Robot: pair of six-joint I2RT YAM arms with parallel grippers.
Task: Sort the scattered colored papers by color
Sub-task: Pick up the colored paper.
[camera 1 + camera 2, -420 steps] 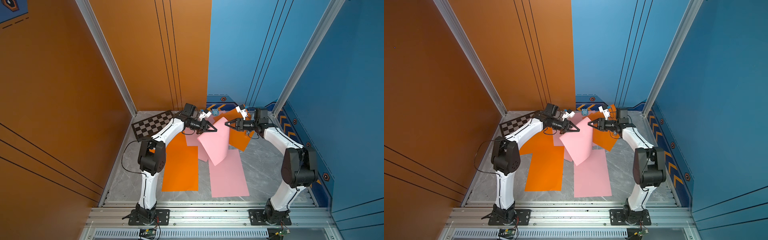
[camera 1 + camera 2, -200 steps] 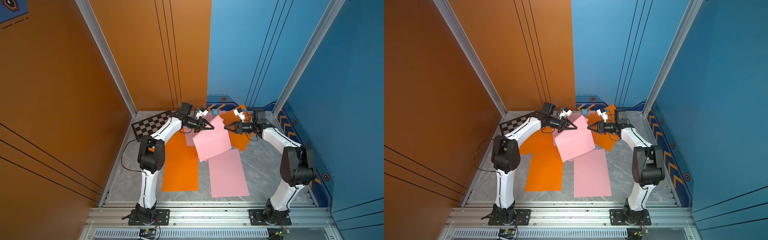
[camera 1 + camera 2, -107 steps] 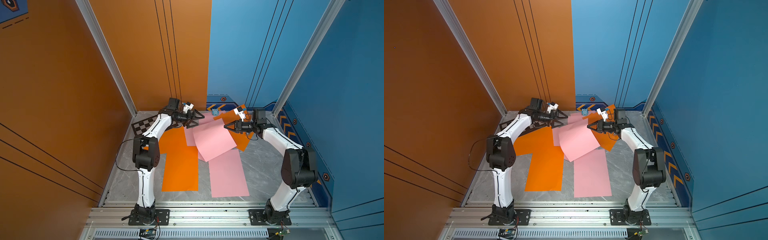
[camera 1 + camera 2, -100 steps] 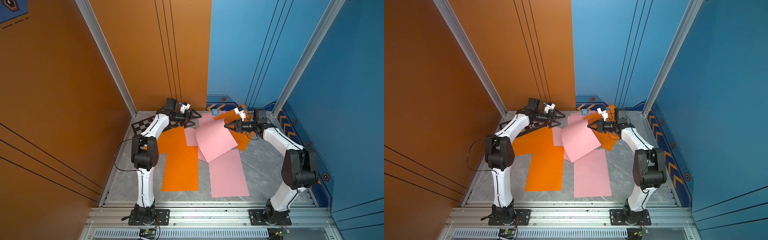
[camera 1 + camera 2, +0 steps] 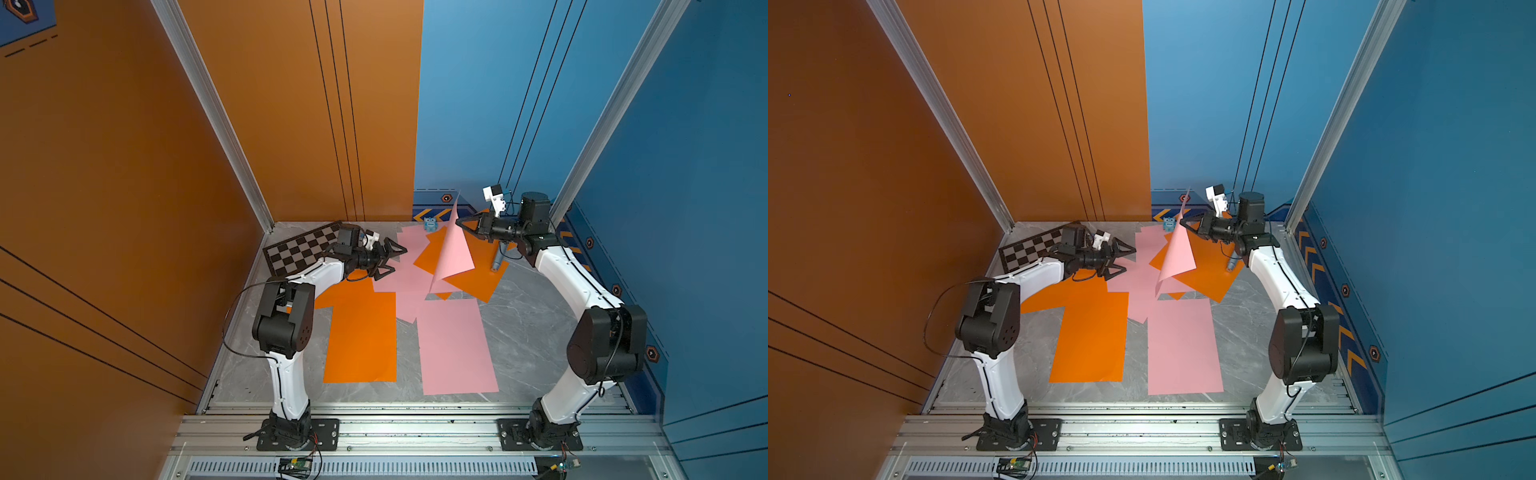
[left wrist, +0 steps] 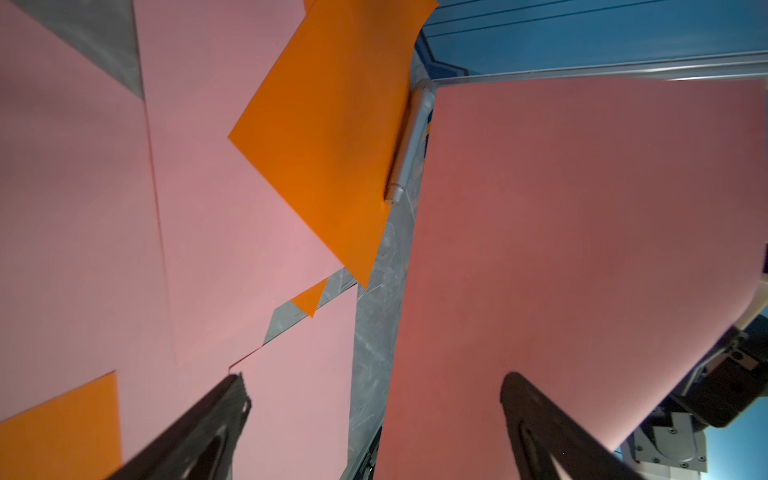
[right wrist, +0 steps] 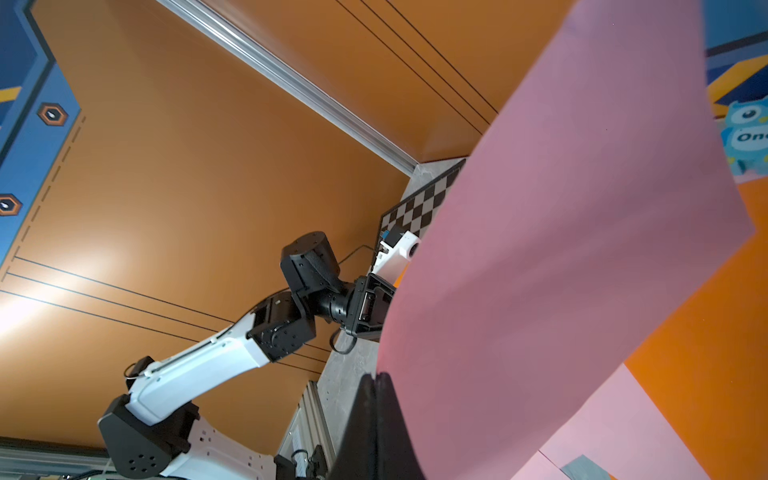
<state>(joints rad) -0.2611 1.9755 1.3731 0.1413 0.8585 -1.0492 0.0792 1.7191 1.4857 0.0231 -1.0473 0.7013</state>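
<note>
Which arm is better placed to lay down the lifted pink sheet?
Right: the right gripper is shut on the lifted pink sheet, while the left gripper hangs open and empty, apart from it.

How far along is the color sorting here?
Done: little; an orange sheet and a pink sheet lie flat side by side in front. In hand: right claw shut on a raised pink sheet; left claw open, empty. Left: the overlapped orange and pink sheets behind.

You are looking into a booth with smooth orange wall panels (image 5: 124,166), ruled with thin black lines, on the left and at the back, and glossy blue wall panels (image 5: 685,166) on the right. Silver aluminium corner posts (image 5: 216,120) stand between them. The grey marble-patterned table (image 5: 528,328) ends at a ribbed aluminium base rail (image 5: 415,428) in front.
</note>
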